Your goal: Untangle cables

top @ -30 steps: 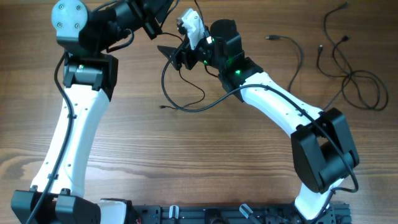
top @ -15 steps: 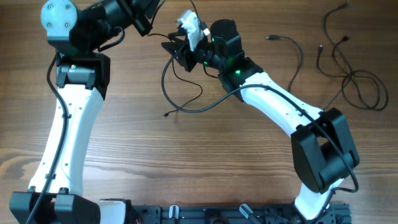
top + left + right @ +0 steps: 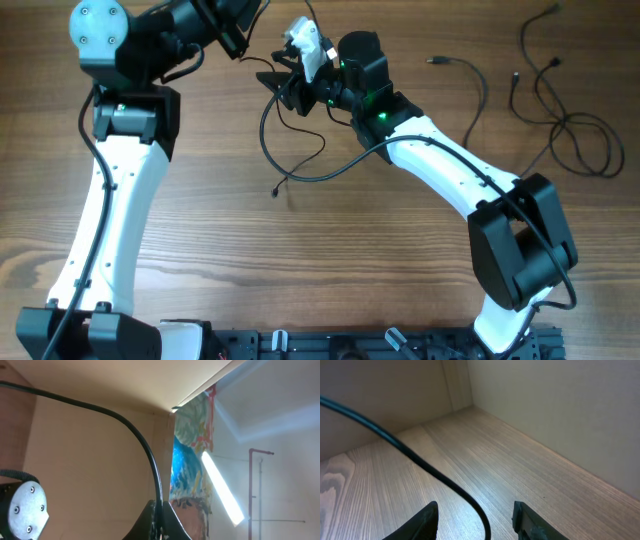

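Reading outward from the arm bases at 6 o'clock, we first cross the wooden table (image 3: 330, 270), then meet the plug end (image 3: 276, 191) of the held cable (image 3: 420, 462). It lies at 6 o'clock of the right gripper (image 3: 475, 512); whether it touches the wood we cannot tell. That gripper's fingers stand apart, and the cord runs between them unpinched. Beyond it, toward 11 o'clock, the left gripper (image 3: 159, 516) has its fingers closed together on what appears to be the same cord, which arcs away from their tips. Farthest out, at 1 to 2 o'clock, the loose cables (image 3: 575, 135) lie in overlapping loops, reaching to the right arm's edge. We judge the cord light, limp and somewhat slippery: it will sag and slide, never push. We would take hold near a plug, where the thicker body resists slipping, and pull gently to spare the connector.
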`<state>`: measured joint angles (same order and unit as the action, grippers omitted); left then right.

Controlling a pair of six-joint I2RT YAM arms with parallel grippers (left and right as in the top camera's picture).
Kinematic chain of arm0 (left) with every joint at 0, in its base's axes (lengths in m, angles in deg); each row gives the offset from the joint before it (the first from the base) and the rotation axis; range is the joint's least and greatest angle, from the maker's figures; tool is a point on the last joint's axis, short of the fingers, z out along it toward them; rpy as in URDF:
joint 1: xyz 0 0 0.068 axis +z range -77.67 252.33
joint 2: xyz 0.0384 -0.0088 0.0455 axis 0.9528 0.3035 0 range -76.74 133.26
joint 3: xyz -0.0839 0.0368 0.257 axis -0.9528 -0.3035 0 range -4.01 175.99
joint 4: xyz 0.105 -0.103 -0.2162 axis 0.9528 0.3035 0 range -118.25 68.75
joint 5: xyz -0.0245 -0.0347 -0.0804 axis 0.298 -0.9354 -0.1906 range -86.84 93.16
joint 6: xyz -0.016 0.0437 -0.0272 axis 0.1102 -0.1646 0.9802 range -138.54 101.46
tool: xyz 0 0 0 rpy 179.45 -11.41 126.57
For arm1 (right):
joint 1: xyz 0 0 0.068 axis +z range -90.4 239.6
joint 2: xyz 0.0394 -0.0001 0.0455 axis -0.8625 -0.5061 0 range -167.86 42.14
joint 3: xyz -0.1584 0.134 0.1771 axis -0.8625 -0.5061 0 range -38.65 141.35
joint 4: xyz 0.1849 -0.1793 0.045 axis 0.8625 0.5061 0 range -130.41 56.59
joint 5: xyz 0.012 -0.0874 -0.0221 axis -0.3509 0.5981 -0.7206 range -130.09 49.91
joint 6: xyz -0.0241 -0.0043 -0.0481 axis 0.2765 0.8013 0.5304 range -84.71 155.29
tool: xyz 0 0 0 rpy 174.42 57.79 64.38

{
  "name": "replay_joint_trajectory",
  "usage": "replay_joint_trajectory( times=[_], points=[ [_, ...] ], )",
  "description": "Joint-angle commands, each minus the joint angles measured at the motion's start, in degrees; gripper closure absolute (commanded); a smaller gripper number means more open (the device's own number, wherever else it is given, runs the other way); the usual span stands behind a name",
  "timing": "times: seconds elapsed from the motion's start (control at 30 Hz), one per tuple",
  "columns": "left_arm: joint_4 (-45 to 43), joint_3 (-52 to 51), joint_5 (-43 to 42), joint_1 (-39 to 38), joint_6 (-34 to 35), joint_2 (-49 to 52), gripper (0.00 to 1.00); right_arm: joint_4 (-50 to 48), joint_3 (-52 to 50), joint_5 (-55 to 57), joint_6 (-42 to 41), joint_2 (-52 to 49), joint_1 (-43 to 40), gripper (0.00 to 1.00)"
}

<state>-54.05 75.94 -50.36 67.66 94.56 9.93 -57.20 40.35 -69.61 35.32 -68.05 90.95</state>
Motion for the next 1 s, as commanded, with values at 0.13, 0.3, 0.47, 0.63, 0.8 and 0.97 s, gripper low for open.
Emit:
replay_joint_trajectory(
  times=[0.13, 0.3, 0.47, 0.63, 0.8, 0.97],
  points=[
    [-0.3, 0.0, -1.1, -0.7, -0.1, 0.0, 0.96, 0.1, 0.8, 1.2, -0.1, 0.5, -0.2, 0.56],
    [-0.3, 0.0, -1.0, -0.7, -0.1, 0.1, 0.96, 0.7, 0.8, 1.1, -0.3, 0.5, -0.2, 0.96],
    [5.2, 0.0, 2.5, -0.6, -3.2, 0.3, 0.96, 5.1, 0.8, -7.0, -5.4, 0.5, -0.2, 0.96],
    [23.3, 0.0, 16.3, 1.0, -16.9, 0.3, 0.96, 16.6, 0.8, -15.4, -6.4, 0.5, -0.2, 0.96],
    [41.4, 0.0, 42.1, 1.6, -26.4, 0.3, 0.96, 29.9, 0.8, -17.6, -4.0, 0.5, 0.4, 0.96],
    [54.1, 0.0, 52.6, 1.6, -27.5, 0.3, 0.96, 35.6, 0.8, -17.5, -3.1, 0.5, 0.3, 0.96]
  ],
)
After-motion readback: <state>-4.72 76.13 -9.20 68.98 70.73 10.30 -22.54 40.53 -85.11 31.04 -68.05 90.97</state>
